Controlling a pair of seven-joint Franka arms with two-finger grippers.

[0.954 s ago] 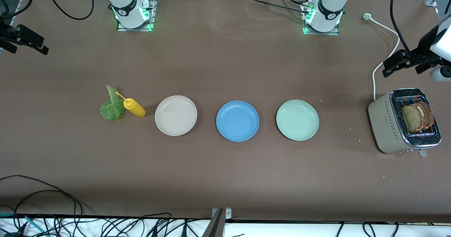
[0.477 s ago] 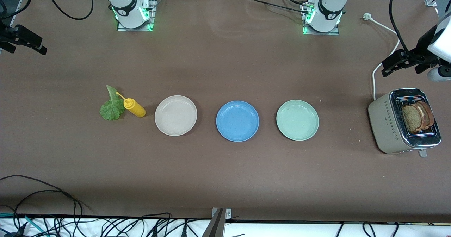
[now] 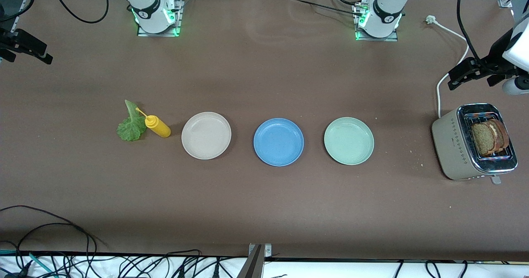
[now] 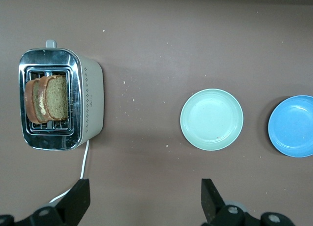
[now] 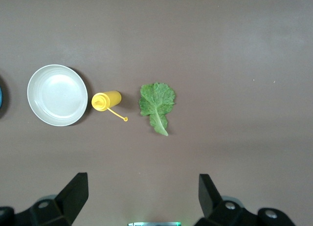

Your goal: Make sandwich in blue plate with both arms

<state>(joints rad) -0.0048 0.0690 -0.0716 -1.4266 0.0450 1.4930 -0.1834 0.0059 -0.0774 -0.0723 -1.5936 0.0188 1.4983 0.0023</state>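
I'm seeing nothing assembled yet: the blue plate (image 3: 278,141) is sitting bare, bread (image 3: 490,136) in the toaster (image 3: 458,146) toward the left arm's end, lettuce (image 3: 131,124) toward the right arm's. I'm holding the left gripper (image 4: 144,202) above the table beside the toaster and the right gripper (image 5: 142,199) above the table near the lettuce, both wide open and holding nothing.

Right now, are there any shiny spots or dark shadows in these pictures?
Front view: green lamp glow spills on the table around both arm bases, and the blue plate casts a soft shadow. Left wrist view: the toaster has a shiny chrome top. Right wrist view: the cream plate carries a pale sheen.
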